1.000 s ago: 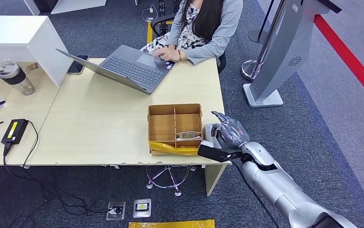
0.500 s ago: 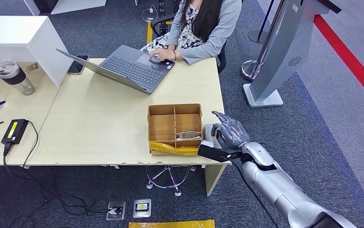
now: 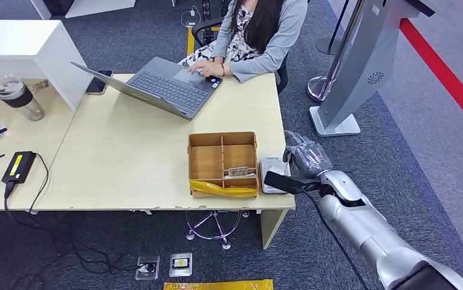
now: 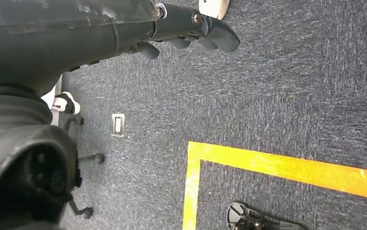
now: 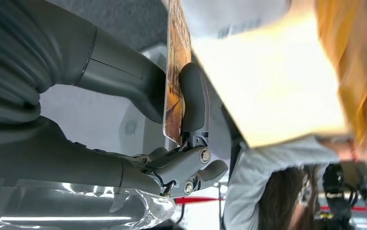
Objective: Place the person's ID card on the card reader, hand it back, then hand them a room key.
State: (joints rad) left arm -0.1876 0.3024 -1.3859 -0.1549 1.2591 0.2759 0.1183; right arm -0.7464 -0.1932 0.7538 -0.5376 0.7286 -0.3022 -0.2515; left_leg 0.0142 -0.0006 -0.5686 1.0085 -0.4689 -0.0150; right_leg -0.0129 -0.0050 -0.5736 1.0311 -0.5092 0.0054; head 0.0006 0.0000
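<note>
The ID card (image 5: 174,72) is pinched between the thumb and a dark finger of our right hand (image 3: 306,158), its orange printed face seen edge-on in the right wrist view. In the head view that hand sits just off the near right corner of the table (image 3: 126,151), beside the card reader (image 3: 273,173), a small white unit lying flat by the table's right edge. We cannot tell from the head view whether the hand touches the reader.

Our left hand (image 4: 191,26) hangs over dark blue carpet (image 4: 277,86), fingers open and extended with nothing in them; a yellow floor tape line (image 4: 268,163) runs beneath it.

Just left of the reader stands a wooden divided box (image 3: 222,163) with yellow tape along its near wall, and something small lies in its right near compartment, too small to identify. Far off to the left, near the table's near edge, a black power adapter (image 3: 17,167) with a yellow label trails a cable over the edge.

Farther back, an open grey laptop (image 3: 156,87) faces a seated person (image 3: 253,36) at the far side, whose hands rest on its keyboard area. A phone (image 3: 98,83) lies just left of the laptop, and a clear bottle (image 3: 17,96) with a dark lid stands at the far left. To the right of the table, on the carpet, a grey kiosk stand (image 3: 356,72) leans upward.
</note>
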